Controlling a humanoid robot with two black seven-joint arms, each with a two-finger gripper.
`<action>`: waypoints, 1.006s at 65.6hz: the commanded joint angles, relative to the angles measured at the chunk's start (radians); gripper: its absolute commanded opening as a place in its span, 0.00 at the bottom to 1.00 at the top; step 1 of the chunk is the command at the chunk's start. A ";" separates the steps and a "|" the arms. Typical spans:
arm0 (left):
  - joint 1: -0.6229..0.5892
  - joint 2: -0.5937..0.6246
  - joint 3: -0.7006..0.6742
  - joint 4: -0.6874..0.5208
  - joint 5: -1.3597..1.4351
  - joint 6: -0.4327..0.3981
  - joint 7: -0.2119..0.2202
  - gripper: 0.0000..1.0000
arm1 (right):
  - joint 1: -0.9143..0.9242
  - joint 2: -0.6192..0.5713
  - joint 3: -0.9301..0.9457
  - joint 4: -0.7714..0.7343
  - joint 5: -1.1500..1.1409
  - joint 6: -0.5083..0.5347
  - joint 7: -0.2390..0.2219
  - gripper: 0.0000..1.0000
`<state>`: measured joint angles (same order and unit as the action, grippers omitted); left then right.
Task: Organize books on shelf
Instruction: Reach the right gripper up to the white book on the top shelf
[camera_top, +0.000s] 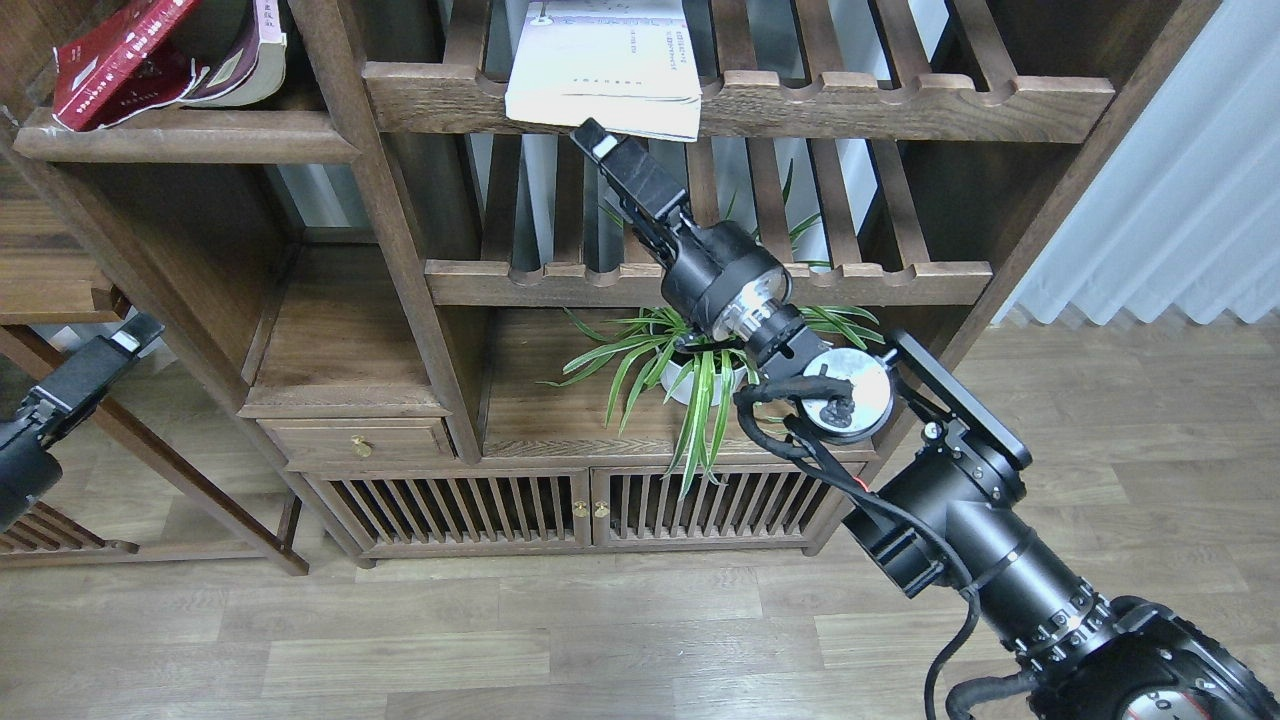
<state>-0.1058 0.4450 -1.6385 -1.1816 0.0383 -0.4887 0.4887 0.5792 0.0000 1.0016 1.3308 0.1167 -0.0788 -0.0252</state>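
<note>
Soft, even daylight comes through the white curtain (1150, 200) at right. Focus is sharp, with mild glare on the floor (500, 640).

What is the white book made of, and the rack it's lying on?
The white book looks like a paper paperback with a matte cover: its cover edge is thin and soft-looking. The slatted rack looks like dark-stained wood with a dull finish: grain lines show along its notched front rail.

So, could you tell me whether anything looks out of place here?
Yes. The white book lies flat on a slatted rack, overhanging its front rail, not on the plank shelf, where two books slump askew.
</note>
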 joint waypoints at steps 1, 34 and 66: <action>0.000 0.001 -0.003 0.000 0.000 0.000 0.000 0.87 | 0.022 0.000 0.005 -0.004 0.026 -0.009 0.008 0.97; -0.005 0.000 -0.024 -0.006 0.003 0.000 0.000 0.87 | 0.100 0.000 0.017 -0.038 0.142 -0.119 0.116 0.74; -0.008 0.000 -0.032 -0.013 0.002 0.000 0.000 0.88 | 0.091 0.000 0.009 -0.045 0.167 -0.093 0.149 0.06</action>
<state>-0.1149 0.4460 -1.6655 -1.1960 0.0414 -0.4887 0.4887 0.6713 0.0000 1.0174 1.2836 0.2829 -0.1756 0.1194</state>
